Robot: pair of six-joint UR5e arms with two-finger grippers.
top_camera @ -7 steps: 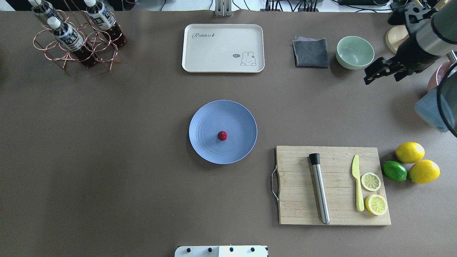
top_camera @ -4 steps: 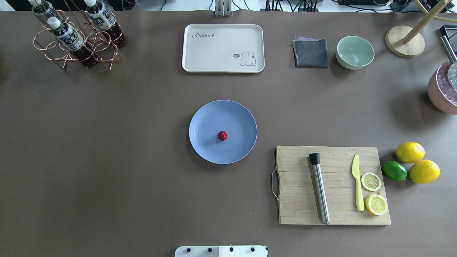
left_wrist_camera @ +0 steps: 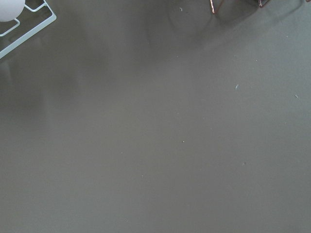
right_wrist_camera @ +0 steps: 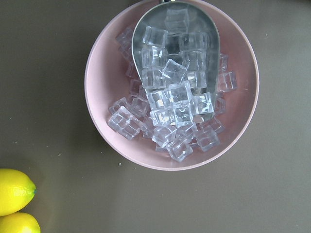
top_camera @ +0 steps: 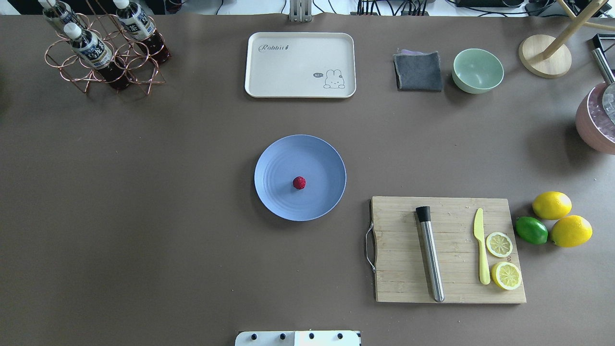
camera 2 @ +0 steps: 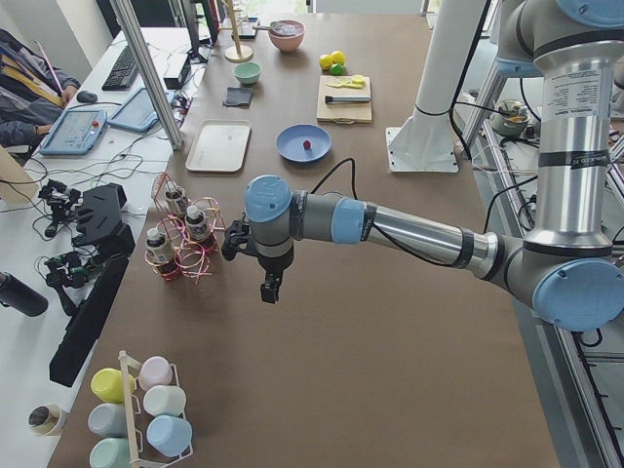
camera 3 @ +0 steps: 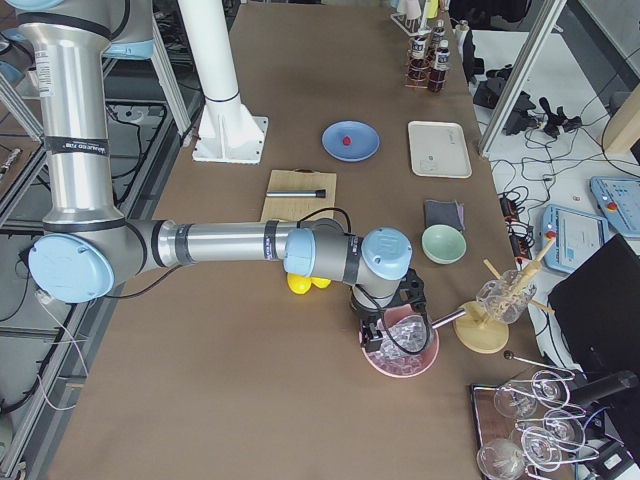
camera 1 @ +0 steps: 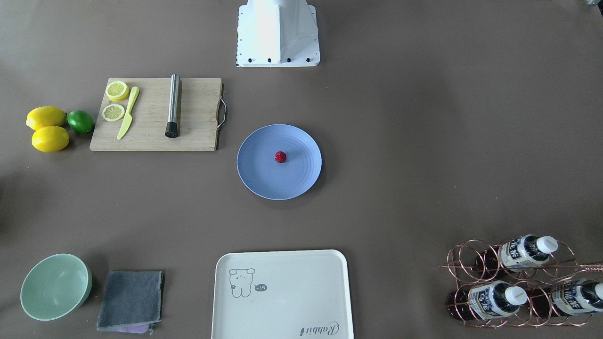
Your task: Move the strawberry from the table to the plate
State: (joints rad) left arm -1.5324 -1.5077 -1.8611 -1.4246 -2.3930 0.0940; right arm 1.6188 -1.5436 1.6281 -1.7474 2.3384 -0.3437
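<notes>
The small dark-red strawberry (top_camera: 299, 182) (camera 1: 281, 157) lies near the middle of the round blue plate (top_camera: 322, 158) (camera 1: 264, 179) at the table's (top_camera: 144, 192) centre. No gripper is near it. My left gripper (camera 2: 270, 291) shows only in the exterior left view, hanging low over bare table beside the bottle rack; I cannot tell if it is open or shut. My right gripper (camera 3: 372, 335) shows only in the exterior right view, above the pink bowl of ice (right_wrist_camera: 102, 53) at the table's right end; its state cannot be told either.
A wooden cutting board (top_camera: 399, 250) with a steel muddler, a yellow knife and lemon slices lies right of the plate, with two lemons (top_camera: 551, 205) and a lime (top_camera: 531, 230) beside it. A cream tray (top_camera: 300, 65), grey cloth, green bowl (top_camera: 477, 70) and bottle rack (top_camera: 103, 53) line the far edge.
The right arm, seen at the overhead view's upper right one second ago, has left that view. The strawberry and the plate have not moved.
</notes>
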